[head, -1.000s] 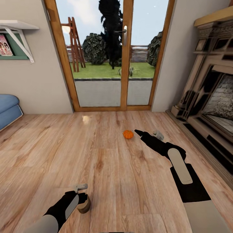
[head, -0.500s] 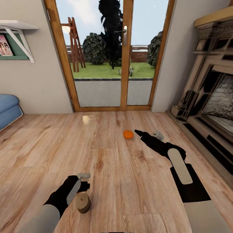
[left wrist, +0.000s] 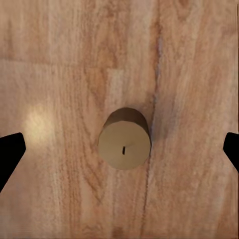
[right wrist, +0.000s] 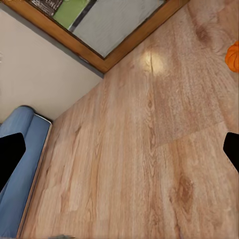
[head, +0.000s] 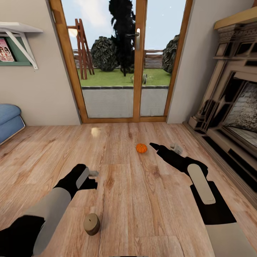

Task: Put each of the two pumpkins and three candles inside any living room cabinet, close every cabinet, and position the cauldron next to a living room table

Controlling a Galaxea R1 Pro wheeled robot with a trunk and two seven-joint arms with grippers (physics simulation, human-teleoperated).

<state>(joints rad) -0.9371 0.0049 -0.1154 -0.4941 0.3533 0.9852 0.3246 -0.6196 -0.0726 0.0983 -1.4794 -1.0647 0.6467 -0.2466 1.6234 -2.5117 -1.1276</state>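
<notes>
A short tan candle [head: 92, 223] with a dark wick stands upright on the wood floor near me. In the left wrist view the candle [left wrist: 124, 139] lies straight below, centred between the spread black fingertips [left wrist: 10, 154]. My left gripper [head: 92, 178] hangs open above and beyond the candle, holding nothing. An orange pumpkin [head: 141, 147] sits on the floor farther out, just left of my right gripper [head: 165, 147]. That gripper is open and empty. In the right wrist view the pumpkin [right wrist: 233, 56] shows at the frame's edge.
Wood-framed glass doors [head: 137, 60] close the far wall. A fireplace [head: 232, 114] runs along the right side. A blue sofa [head: 9, 121] edge sits at left under a wall shelf [head: 19, 28]. Open floor lies between the arms.
My left gripper has moved up and forward away from the candle, which stays standing where it was. The right arm and pumpkin have barely moved.
</notes>
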